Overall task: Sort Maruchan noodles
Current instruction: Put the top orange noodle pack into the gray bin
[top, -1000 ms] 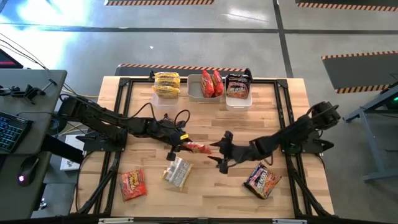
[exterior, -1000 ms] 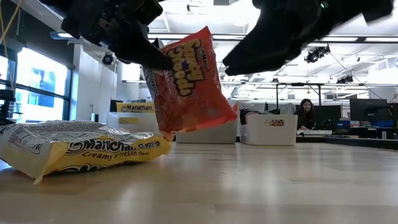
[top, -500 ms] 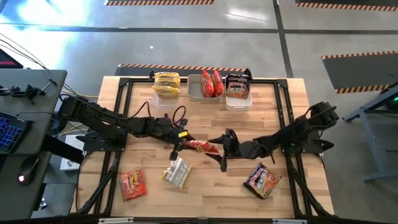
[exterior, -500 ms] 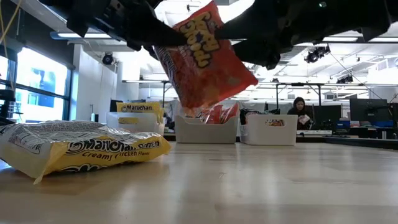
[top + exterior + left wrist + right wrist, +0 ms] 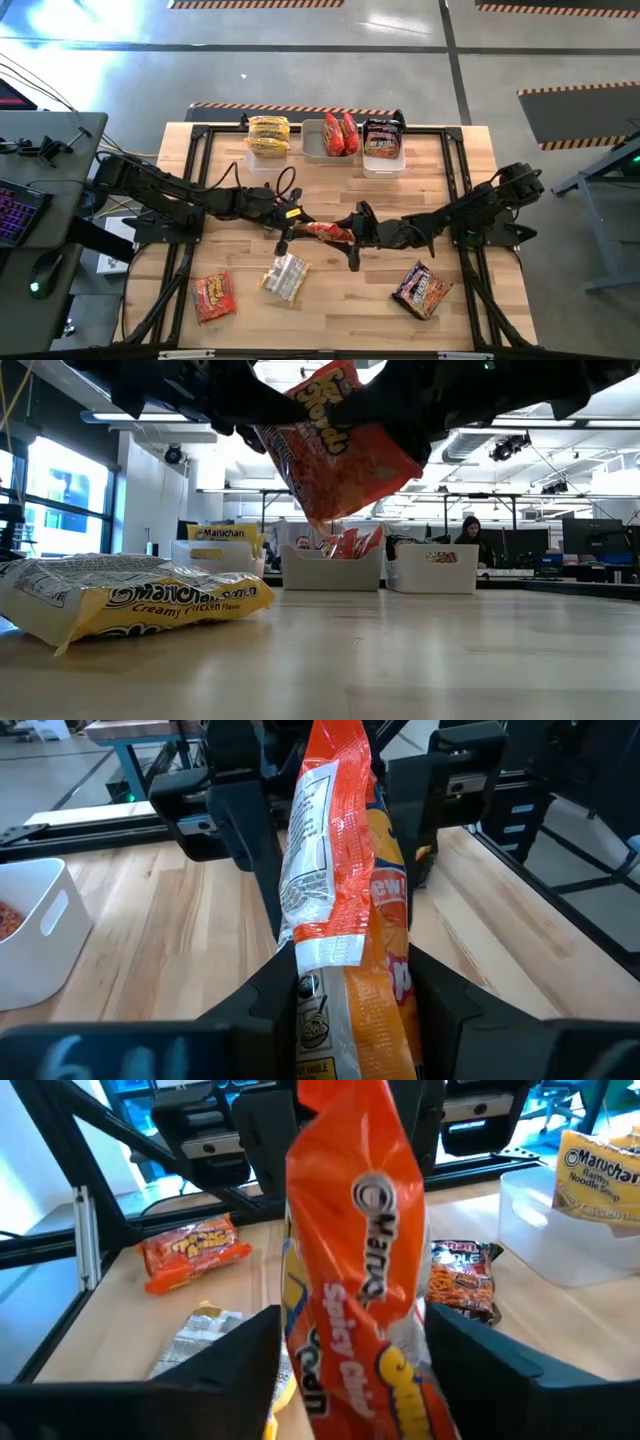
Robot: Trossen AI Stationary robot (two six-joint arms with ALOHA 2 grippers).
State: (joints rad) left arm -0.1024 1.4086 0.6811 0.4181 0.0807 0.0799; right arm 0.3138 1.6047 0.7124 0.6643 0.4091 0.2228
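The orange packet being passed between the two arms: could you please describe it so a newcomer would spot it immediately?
Look above the middle of the wooden table, where the left gripper and right gripper meet. The orange packet hangs between them, clear of the wood. It is the only packet in the air; the others lie flat or sit in the tubs.

You see an orange packet (image 5: 345, 455) held aloft between both grippers. A yellow packet (image 5: 130, 600) lies on your tabletop (image 5: 400, 660).

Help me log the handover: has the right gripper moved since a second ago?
Yes. In the high view the right gripper has shifted toward the left gripper and the tubs, away from the dark packet, now straddling the orange packet.
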